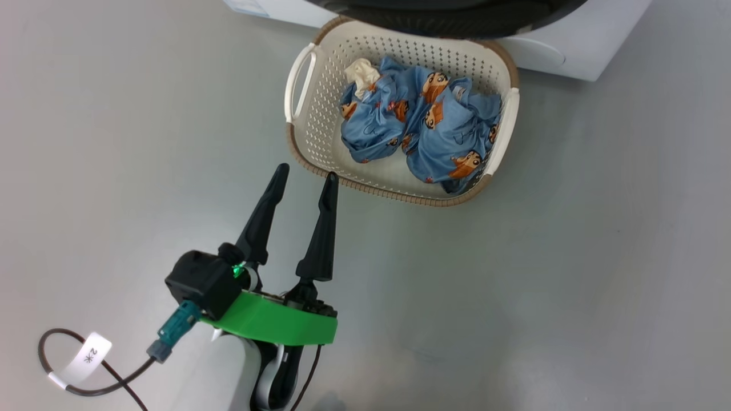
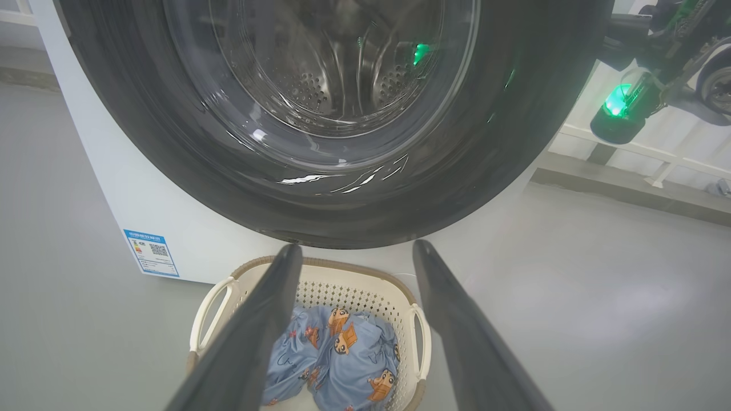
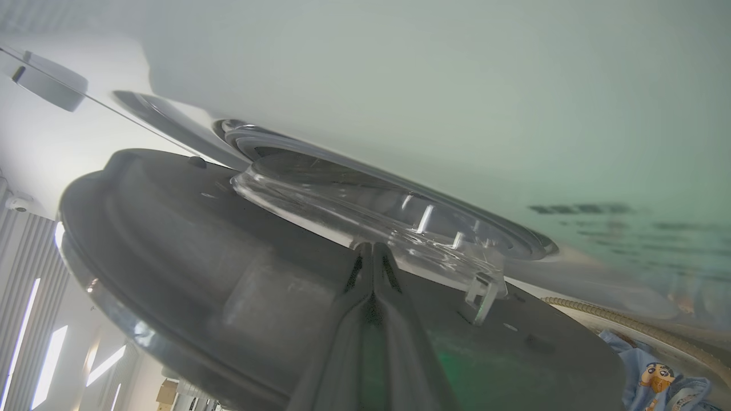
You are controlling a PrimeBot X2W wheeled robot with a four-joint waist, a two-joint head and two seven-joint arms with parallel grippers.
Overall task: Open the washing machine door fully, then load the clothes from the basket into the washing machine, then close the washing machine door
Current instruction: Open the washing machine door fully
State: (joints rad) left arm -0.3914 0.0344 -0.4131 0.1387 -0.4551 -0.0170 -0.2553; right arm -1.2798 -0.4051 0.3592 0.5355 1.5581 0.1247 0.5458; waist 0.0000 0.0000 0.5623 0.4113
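Leftmost in the head view, the left gripper (image 1: 306,173) hovers over the grey floor (image 1: 571,285) with its two dark fingers spread wide and nothing between them, tips just short of the near rim of the basket (image 1: 388,193); that looks like a waiting pose, ready to reach in once the way is clear. Next along, the basket sits on the floor right in front of the washing machine (image 1: 571,51), presumably so the carry is short, and the clothes (image 1: 422,125) lie bunched inside it, blue printed fabric with a small cream cloth (image 1: 362,74) at the far left corner. None of them has been lifted out. Above the basket's far edge hangs the washing machine door (image 2: 342,188), its black rim overhanging the wicker-look band, and the steel drum (image 2: 342,74) shows through the glass. Further right, the right gripper (image 3: 372,251) has its fingers pressed flat together, holding nothing, with the tips against the door's grey inner face beside the clear glass bowl (image 3: 365,211). Closed fingers make a stiff wedge, so I judge it is pushing the door wider from behind; the door seems only partly swung, and loading should wait until it is fully open
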